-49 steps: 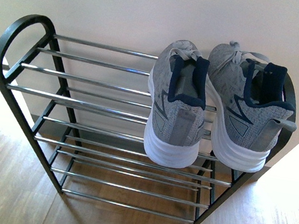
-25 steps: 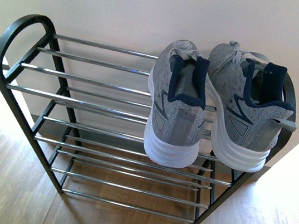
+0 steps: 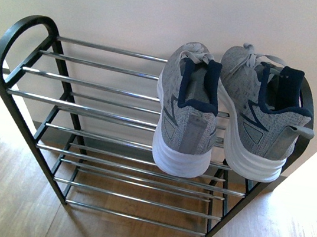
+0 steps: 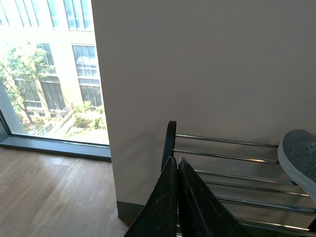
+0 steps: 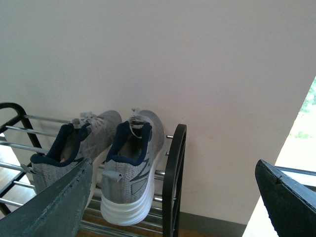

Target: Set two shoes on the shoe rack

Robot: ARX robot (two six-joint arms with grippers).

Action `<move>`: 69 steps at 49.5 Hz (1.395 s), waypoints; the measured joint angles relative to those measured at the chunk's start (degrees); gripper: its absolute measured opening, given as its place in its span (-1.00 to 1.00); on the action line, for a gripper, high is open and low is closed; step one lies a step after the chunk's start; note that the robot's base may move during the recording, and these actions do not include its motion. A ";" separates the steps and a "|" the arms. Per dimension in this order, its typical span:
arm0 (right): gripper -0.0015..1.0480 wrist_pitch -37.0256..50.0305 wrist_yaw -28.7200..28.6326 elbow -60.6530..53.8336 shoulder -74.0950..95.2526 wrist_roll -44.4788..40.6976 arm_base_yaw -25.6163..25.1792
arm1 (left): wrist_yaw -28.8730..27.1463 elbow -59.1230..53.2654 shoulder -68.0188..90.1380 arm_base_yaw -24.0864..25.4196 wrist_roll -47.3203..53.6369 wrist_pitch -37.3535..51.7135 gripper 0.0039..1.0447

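front view: both shoes (image 3: 186, 114) sit on the shoe rack (image 3: 91, 87), top right, so the job looks done. left tool (image 4: 177, 161) is pinched together, right tool (image 5: 174, 165) spread wide.

The front view looks steeply down from close above onto the shoe rack (image 3: 92, 84) and the shoes (image 3: 186, 120) on its top tier, facing the wall (image 3: 133, 7). The left wrist view sits lower by the rack's left end, facing the wall and a window (image 4: 49, 69). The right wrist view faces the rack's right end. All three views share the rack and the wall, and the front and right wrist views share both shoes.
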 joint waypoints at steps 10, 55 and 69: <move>0.82 0.00 0.00 0.00 0.00 0.00 0.00 | 0.02 0.00 -9.86 0.00 0.00 -10.73 -0.98; 0.82 0.00 -0.22 0.00 -0.04 0.02 0.00 | -0.13 0.00 -10.08 0.09 0.13 -11.10 0.83; 0.82 -0.07 0.02 0.00 -0.02 0.04 0.02 | 0.00 0.02 -10.08 0.09 0.15 -11.13 0.83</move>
